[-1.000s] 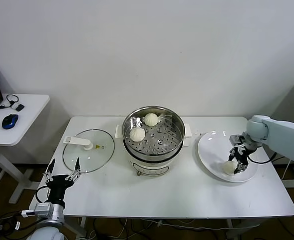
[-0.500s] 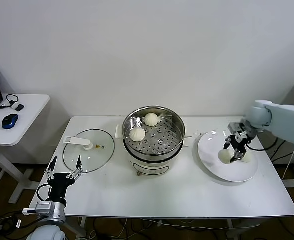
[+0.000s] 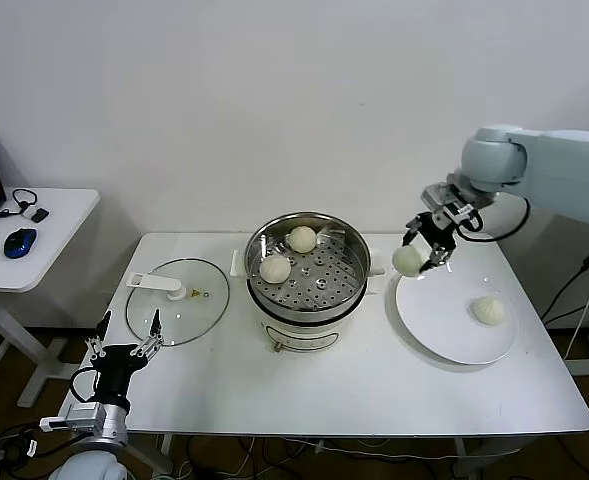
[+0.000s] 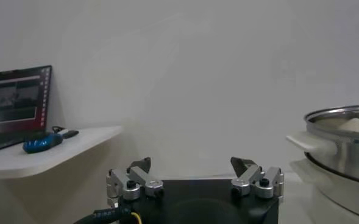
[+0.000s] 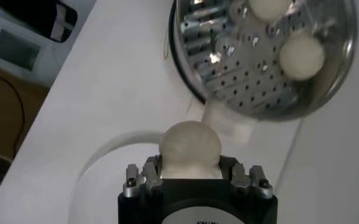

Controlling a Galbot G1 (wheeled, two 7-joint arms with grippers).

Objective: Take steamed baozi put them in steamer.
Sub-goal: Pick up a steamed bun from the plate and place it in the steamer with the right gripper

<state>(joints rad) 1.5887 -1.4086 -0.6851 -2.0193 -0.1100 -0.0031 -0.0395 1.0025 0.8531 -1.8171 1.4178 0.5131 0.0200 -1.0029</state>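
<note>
Cream-white round dough baozi (image 3: 407, 260) clamped in the right tool (image 3: 426, 240), lifted above the white plate's (image 3: 444, 330) steamer-side rim for carrying to the shiny steel steamer (image 3: 349, 245). Left tool (image 3: 124, 345), fingers apart, idles above the worktop's front-left corner.

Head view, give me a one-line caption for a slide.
Right gripper carries a baozi toward the steamer, which holds two; one remains on the plate.

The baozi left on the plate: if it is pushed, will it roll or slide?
The baozi is a dome, seemingly flat-bottomed, so it probably slides rather than rolls. The white plate looks glossy, so it may slide easily. The right pincer carries a similar bun without visibly crushing it, suggesting it is fairly light.
</note>
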